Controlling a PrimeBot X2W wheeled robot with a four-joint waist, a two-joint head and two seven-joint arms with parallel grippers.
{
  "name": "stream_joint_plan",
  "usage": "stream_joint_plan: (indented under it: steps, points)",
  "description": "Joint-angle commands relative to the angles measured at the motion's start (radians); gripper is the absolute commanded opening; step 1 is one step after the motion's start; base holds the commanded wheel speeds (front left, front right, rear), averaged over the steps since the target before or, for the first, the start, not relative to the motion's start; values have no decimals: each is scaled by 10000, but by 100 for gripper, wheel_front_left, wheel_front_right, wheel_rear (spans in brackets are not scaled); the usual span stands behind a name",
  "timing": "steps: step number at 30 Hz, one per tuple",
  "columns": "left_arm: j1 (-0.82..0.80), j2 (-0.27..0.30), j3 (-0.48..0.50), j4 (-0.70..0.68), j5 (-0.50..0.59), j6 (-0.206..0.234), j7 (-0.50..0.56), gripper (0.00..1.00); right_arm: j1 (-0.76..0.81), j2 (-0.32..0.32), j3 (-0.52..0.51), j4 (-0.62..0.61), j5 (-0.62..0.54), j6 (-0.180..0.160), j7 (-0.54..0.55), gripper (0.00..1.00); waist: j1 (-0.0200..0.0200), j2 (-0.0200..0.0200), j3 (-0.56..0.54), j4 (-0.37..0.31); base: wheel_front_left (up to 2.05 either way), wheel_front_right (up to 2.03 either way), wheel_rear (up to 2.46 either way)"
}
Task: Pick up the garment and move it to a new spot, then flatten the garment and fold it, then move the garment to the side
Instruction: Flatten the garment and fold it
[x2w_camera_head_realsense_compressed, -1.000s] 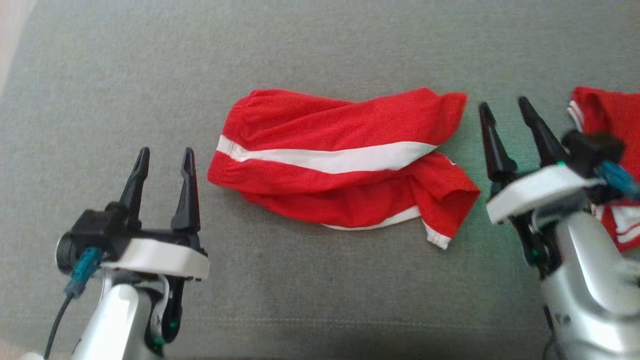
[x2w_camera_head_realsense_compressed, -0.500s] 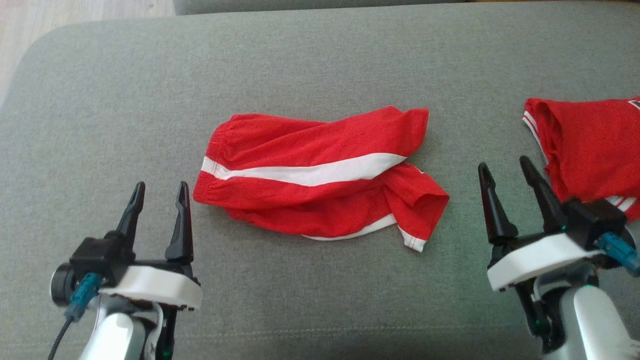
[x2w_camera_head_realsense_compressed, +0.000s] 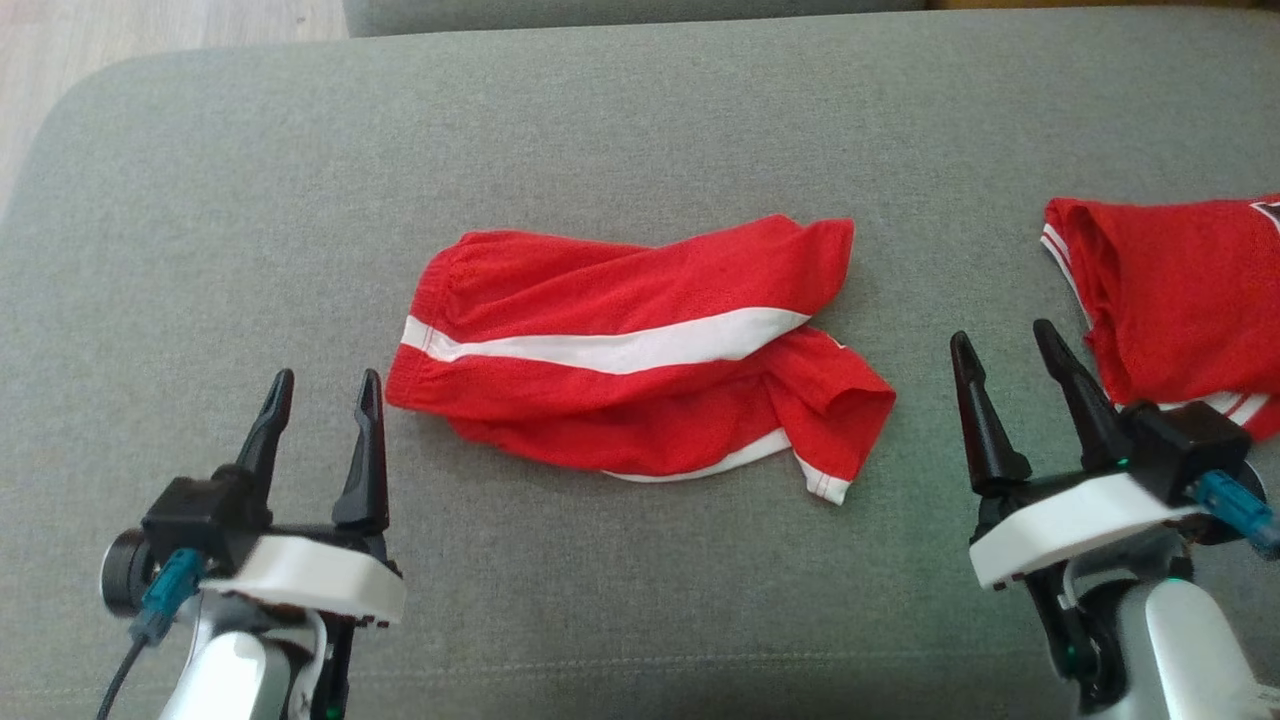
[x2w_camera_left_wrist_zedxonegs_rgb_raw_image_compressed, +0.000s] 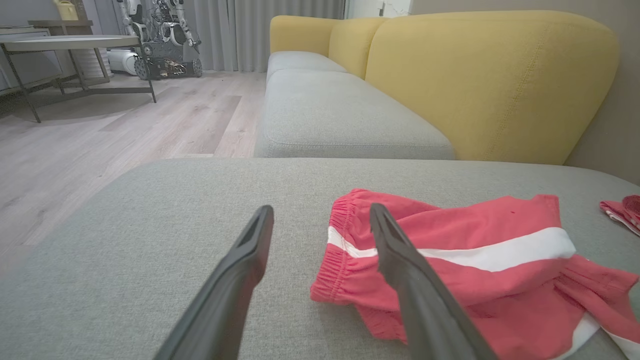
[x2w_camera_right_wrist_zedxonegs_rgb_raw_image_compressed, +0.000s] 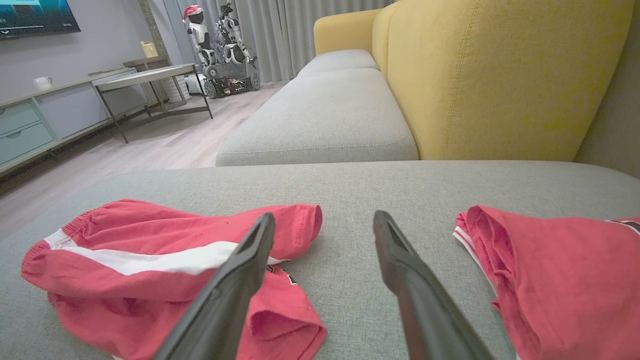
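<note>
My left gripper (x2w_camera_head_realsense_compressed: 326, 382) sits low at my left, its two dark fingers (x2w_camera_head_realsense_compressed: 366, 450) spread wide and pointing straight ahead, nothing between them. My right gripper (x2w_camera_head_realsense_compressed: 1002, 335) sits level with it at my right (leaning slightly inward), jaws equally wide apart and gripping nothing.

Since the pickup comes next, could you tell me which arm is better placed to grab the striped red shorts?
Neither, clearly. The left gripper is open and right beside the waistband of the shorts; the right gripper, also open, stands near their leg end, between them and the other red garment.
</note>
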Motion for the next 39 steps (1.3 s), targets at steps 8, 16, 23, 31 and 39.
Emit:
stream_joint_plan:
  steps: [8,16,23,31,39]
  points:
    - [-229,252,310,-454,13,112,-27,100,-145,51,205,-439,67,-7,74,100,0,0,58,8,0,0,0]
    - [-615,240,193,-506,7,21,-41,100,-732,-70,783,187,97,-7,263,100,0,0,583,278,0,0,0]
    - [-1187,70,7,-372,1,-163,-170,100,-2019,-288,1770,1859,-97,-7,151,100,0,0,1242,797,0,0,0]
    - [-1549,-144,-7,-65,-49,-285,-359,100,-3181,-563,2210,3533,-940,-7,-132,100,0,0,1658,1209,0,0,0]
    - [-1634,-251,58,114,-32,-350,-447,100,-3739,-437,2474,4553,-326,-7,-299,0,0,0,1753,1220,0,0,0]
